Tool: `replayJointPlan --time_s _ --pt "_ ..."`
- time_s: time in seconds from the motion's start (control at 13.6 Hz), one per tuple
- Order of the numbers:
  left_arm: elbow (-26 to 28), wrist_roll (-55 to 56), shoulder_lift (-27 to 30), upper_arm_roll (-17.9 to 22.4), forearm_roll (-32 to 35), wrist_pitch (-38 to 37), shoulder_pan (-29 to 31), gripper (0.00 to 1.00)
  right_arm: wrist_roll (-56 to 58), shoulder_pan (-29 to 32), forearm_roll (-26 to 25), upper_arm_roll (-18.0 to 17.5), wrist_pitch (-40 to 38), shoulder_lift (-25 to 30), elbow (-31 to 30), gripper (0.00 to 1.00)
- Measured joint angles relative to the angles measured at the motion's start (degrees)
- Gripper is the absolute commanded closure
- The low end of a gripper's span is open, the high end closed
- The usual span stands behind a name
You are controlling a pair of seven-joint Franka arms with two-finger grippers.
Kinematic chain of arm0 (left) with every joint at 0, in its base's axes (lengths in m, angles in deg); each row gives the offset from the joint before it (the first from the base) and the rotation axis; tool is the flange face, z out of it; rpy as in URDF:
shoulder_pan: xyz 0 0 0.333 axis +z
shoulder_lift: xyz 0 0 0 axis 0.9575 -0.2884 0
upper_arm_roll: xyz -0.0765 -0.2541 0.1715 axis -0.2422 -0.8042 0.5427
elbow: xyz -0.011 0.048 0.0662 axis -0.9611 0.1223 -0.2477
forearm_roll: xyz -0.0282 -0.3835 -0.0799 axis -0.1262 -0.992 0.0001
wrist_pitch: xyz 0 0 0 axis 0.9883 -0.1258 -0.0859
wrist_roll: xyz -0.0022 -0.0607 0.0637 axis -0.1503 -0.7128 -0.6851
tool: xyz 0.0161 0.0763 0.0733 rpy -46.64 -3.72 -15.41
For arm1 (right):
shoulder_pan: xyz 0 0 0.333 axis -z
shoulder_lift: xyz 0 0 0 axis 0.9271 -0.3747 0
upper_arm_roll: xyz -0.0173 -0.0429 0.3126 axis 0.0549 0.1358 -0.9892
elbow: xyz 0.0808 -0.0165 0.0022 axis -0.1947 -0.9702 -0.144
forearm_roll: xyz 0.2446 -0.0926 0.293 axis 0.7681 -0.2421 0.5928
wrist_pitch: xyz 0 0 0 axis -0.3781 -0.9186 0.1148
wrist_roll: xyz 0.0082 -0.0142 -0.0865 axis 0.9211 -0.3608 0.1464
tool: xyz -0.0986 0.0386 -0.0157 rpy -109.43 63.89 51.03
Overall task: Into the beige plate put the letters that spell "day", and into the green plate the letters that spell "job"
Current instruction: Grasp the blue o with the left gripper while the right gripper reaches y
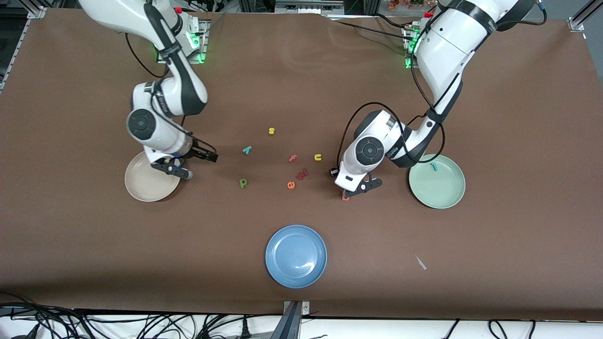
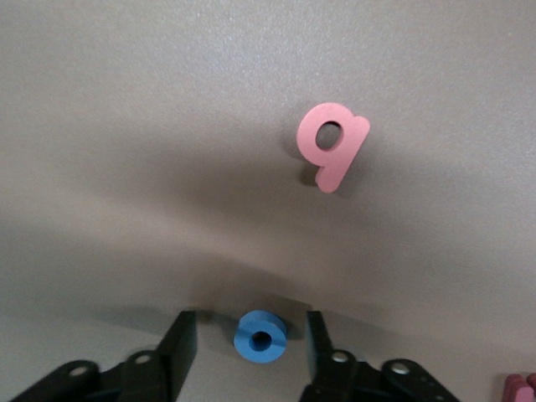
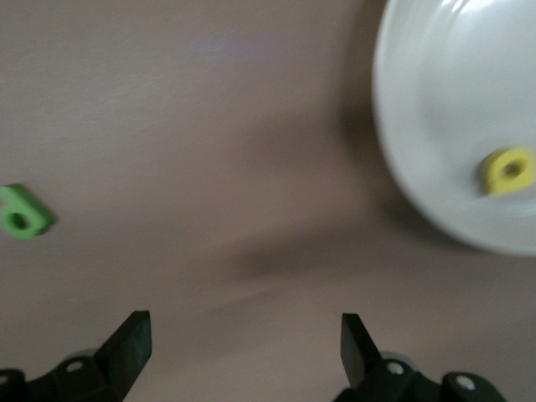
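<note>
My left gripper (image 1: 362,188) (image 2: 249,325) is low over the table, beside the green plate (image 1: 452,197). Its jaws stand open on either side of the blue o (image 2: 261,337), with a gap at each side. The salmon b (image 2: 332,144) (image 1: 345,197) lies just past it. A teal j (image 1: 434,166) lies in the green plate. My right gripper (image 1: 201,167) (image 3: 245,322) is open and empty at the rim of the beige plate (image 1: 146,188) (image 3: 444,100), which holds the yellow a (image 3: 507,170). The green d (image 1: 243,182) (image 3: 23,211) and teal y (image 1: 247,149) lie mid-table.
Loose on the middle of the table are a yellow s (image 1: 271,131), yellow u (image 1: 318,157), pink f (image 1: 293,158), orange e (image 1: 291,185) and a magenta letter (image 1: 302,174). A blue plate (image 1: 296,255) sits nearer the front camera. A white scrap (image 1: 420,262) lies beside it.
</note>
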Motion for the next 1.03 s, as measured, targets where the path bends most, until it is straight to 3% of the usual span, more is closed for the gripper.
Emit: replayJointPlan --time_s 0.07,0.44,0.73,1.03 --pt "0.2 0.0 0.0 -0.1 0.0 0.3 0.0 0.88 -4.6 -1.5 0.0 -0.3 0.2 -0.7 1.1 0.0" --pt "0.2 0.1 0.2 -0.2 0.0 0.5 0.0 0.91 -23.4 -8.2 0.0 -0.5 3.8 -5.4 5.0 0.0" --pt "-0.1 -0.8 1.6 0.0 1.1 -3.3 0.6 0.91 -28.9 -10.5 0.0 -0.5 5.3 -7.4 5.8 0.0" --pt "-0.5 -10.5 6.6 0.3 3.4 -11.3 5.0 0.9 -30.1 -11.0 0.0 -0.5 6.9 -8.2 5.5 0.01"
